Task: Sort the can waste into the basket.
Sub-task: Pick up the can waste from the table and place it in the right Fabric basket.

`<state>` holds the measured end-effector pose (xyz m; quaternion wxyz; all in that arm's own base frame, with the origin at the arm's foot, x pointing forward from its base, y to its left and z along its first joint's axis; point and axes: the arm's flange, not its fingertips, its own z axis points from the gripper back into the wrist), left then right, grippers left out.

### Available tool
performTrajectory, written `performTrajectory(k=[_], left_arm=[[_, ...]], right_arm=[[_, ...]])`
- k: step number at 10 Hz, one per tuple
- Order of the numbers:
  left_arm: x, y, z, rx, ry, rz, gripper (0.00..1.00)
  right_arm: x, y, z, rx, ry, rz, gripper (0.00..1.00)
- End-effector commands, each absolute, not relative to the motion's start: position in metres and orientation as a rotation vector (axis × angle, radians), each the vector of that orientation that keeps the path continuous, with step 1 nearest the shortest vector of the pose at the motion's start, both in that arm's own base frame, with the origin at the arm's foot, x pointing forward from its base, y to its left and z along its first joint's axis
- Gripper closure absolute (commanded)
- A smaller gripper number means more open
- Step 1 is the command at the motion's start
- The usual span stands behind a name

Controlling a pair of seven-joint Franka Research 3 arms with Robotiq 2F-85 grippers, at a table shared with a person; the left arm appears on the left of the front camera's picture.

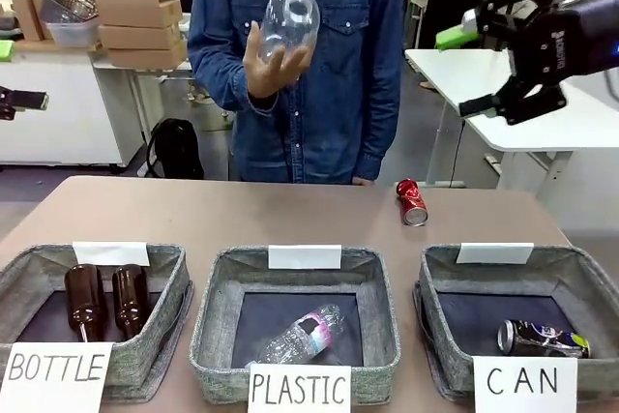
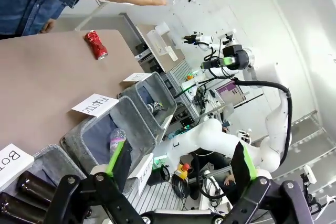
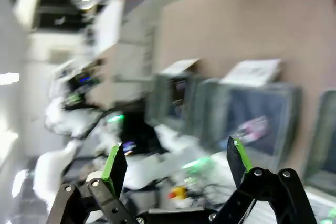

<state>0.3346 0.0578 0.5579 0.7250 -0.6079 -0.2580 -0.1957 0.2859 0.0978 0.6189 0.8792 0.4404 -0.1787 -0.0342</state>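
A dented red can lies on the brown table at the far right, near the person; it also shows in the left wrist view. The dark can lies inside the grey basket carded "CAN" at the front right. My right gripper hangs open high above the table's right end, holding nothing. In its own blurred view its fingers stand wide apart. My left gripper is open and holds nothing, over the baskets' left end.
The person holds a clear plastic bottle up in one hand at chest height. The middle basket, marked "PLASTIC", holds a clear bottle. The left basket, marked "BOTTLE", holds two brown glass bottles. Bare table lies behind the baskets.
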Motion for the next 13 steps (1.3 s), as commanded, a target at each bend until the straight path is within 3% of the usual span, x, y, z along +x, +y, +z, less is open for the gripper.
performTrajectory(k=[1, 3, 4, 5, 7, 8, 13], left_arm=[[0.332, 0.059, 0.559, -1.344, -0.555, -0.436, 0.00], [0.332, 0.059, 0.559, -1.344, -0.555, -0.436, 0.00], [0.332, 0.059, 0.559, -1.344, -0.555, -0.436, 0.00], [0.332, 0.059, 0.559, -1.344, -0.555, -0.436, 0.00], [0.332, 0.059, 0.559, -1.344, -0.555, -0.436, 0.00], [0.332, 0.059, 0.559, -1.344, -0.555, -0.436, 0.00], [0.332, 0.059, 0.559, -1.344, -0.555, -0.436, 0.00]], right_arm=[[0.279, 0.079, 0.633, 0.553, -0.466, -0.157, 0.00], [0.265, 0.037, 0.632, -0.143, -0.500, -0.408, 0.00], [0.264, 0.034, 0.632, -0.135, -0.568, -0.409, 0.00], [0.274, 0.050, 0.635, 0.427, -0.555, -0.140, 0.00], [0.274, 0.050, 0.635, 0.427, -0.555, -0.140, 0.00], [0.268, 0.040, 0.635, 0.313, -0.583, -0.158, 0.00], [0.464, 0.053, 0.539, 0.207, -0.558, -0.054, 0.00]])
